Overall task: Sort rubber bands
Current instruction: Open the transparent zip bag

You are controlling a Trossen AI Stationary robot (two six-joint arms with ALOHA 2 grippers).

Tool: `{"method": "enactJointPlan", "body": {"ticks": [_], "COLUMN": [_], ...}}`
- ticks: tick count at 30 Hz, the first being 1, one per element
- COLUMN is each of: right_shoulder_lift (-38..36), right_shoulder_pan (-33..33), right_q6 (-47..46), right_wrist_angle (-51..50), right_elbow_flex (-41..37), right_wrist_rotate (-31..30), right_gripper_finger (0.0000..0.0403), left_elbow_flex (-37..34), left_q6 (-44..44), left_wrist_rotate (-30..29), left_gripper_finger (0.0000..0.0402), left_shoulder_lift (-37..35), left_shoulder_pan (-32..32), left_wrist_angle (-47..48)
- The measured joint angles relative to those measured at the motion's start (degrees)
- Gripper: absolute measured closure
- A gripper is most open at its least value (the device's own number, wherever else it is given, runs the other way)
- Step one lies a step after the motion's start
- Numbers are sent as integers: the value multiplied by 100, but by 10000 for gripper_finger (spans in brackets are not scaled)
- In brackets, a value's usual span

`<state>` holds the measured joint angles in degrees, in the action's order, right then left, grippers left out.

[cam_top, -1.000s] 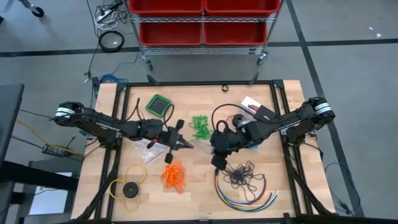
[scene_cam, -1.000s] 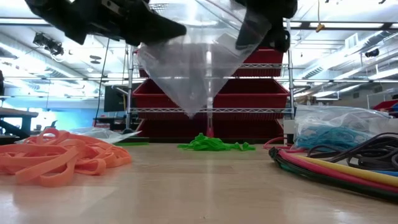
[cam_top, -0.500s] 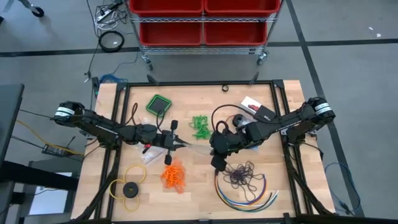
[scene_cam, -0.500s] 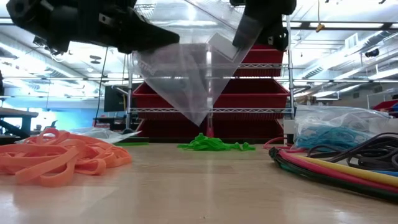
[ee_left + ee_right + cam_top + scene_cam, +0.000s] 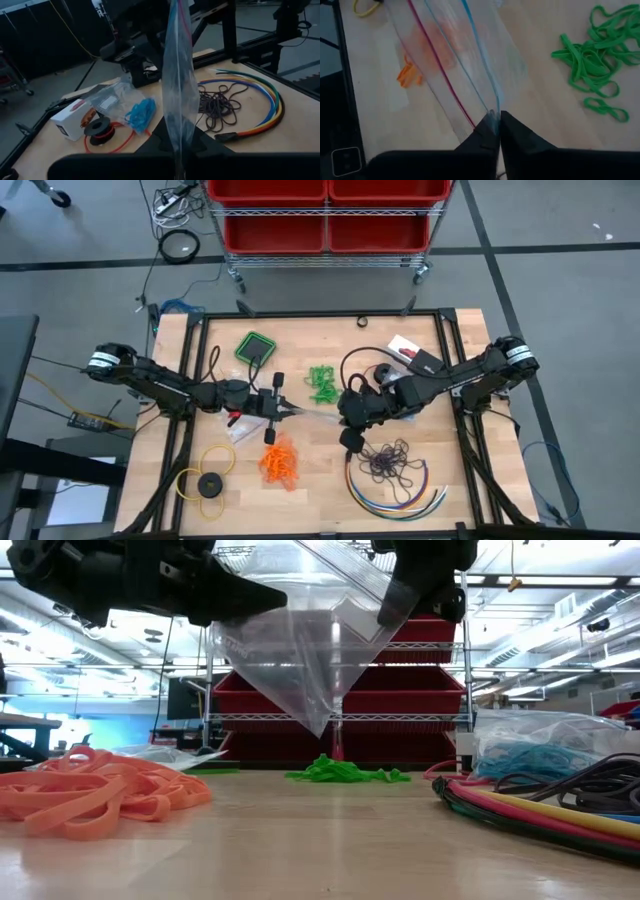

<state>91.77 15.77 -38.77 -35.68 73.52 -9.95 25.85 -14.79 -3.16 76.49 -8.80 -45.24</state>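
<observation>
1. Your left hand point(image 5: 283, 410) and right hand point(image 5: 340, 416) are both clenched on the clear bag point(image 5: 300, 650), stretched between them above the desk point(image 5: 320, 480).
2. Orange rubber bands point(image 5: 280, 461) lie just below the left hand, nearer it; green rubber bands point(image 5: 322, 383) sit on the far side.

Grey floor point(image 5: 80, 290) crossed by dark tape lines; at twelve o'clock a wire cart point(image 5: 328, 260) of red bins point(image 5: 325, 215) — ceiling strip lights point(image 5: 70, 675) behind.
</observation>
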Motion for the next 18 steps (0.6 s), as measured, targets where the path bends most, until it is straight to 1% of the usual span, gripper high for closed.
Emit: {"method": "enactJointPlan", "body": {"ticks": [6,11,16,18], "right_shoulder_lift": [0,0,0,0], "right_shoulder_pan": [2,-26,-83,-119], "right_q6": [29,48,234,315], "right_wrist_angle": [-4,11,402,613], "right_elbow_flex": [0,0,0,0], "right_wrist_rotate": [-188,-191,-177,-84], "right_gripper_finger": [402,402,403,403], "left_elbow_flex": [0,-3,1,15], "left_q6": [7,43,65,117], "left_wrist_rotate": [2,5,9,10], "left_gripper_finger": [401,401,401,401], "left_shoulder_lift": [0,5,174,291], "left_shoulder_pan": [-28,-33,-33,-33], "left_wrist_angle": [53,449,365,324]}}
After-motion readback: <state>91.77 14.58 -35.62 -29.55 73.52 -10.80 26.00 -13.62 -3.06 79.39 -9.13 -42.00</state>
